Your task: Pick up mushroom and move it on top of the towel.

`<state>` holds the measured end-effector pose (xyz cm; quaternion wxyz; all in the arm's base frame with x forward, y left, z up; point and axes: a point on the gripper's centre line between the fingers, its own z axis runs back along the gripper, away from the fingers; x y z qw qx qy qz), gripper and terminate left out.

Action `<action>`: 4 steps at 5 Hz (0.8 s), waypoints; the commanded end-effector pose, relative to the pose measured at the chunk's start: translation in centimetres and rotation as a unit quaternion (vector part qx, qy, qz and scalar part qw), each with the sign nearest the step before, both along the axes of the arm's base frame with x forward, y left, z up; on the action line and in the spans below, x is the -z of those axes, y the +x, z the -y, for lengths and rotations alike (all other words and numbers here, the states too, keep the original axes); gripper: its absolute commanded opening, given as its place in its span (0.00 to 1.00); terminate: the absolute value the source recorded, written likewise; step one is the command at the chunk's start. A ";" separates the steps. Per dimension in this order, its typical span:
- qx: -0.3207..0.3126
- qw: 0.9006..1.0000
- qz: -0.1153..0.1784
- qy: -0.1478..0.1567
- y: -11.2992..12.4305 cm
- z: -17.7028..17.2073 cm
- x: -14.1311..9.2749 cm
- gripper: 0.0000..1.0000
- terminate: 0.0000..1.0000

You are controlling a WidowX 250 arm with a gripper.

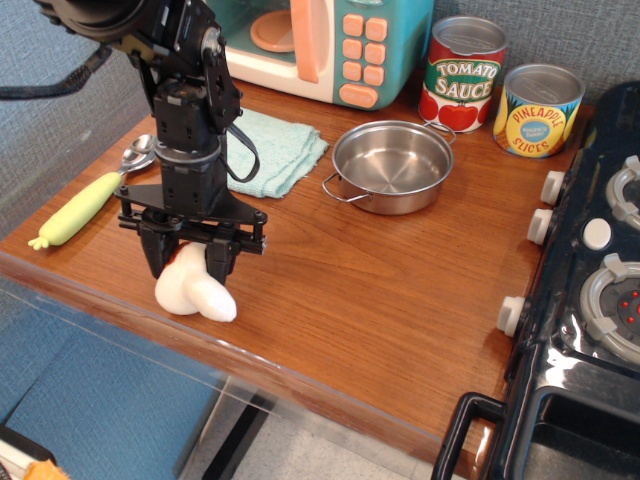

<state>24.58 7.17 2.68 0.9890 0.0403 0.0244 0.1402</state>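
Gripper [188,262] clamped on mushroom [195,293]

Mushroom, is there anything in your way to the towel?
Nothing visible. The gripper is already around the mushroom, and only bare wood lies between it and the towel. The pot sits off to the side.

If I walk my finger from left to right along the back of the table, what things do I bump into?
Folded light teal towel → shiny round steel pot → red tomato sauce can → yellow pineapple slices can.
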 end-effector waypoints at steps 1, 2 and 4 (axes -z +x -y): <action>0.020 0.994 0.102 0.014 4.6 1.2 -6.9 0.00 0.00; 0.020 0.992 0.121 0.021 8.5 1.0 -7.8 0.00 0.00; -0.029 0.991 0.119 0.046 14.0 -3.1 -6.9 0.00 0.00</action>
